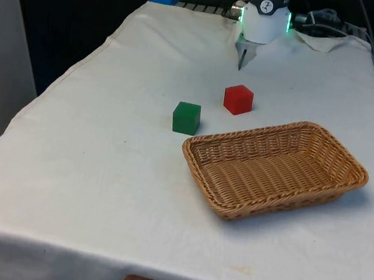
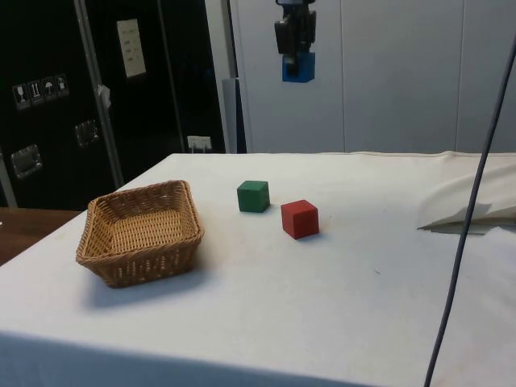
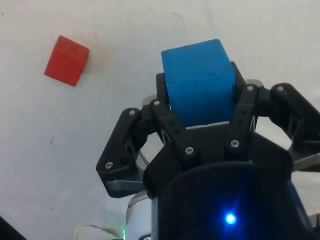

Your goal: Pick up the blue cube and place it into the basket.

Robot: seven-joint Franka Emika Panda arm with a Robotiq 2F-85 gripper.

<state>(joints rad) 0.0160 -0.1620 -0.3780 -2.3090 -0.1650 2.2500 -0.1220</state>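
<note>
blue cube (image 2: 298,68), red cube (image 1: 238,99), green cube (image 1: 186,118), tan woven basket (image 1: 346,180), white cloth (image 1: 88,169), black claw (image 3: 199,82)

Table (image 1: 68,166): basket (image 1: 346,175) on cloth, towards front view's right, closest to front edge. Nearer cube (image 1: 186,118) on cloth just beyond basket's far-left corner, apart from it. Farther cube (image 1: 238,99) behind nearer cube and to front view's right of it, near, not touching. Held cube (image 2: 298,69) between fingers of gripper (image 2: 297,55), high above table, well apart from basket and both other cubes.
</note>
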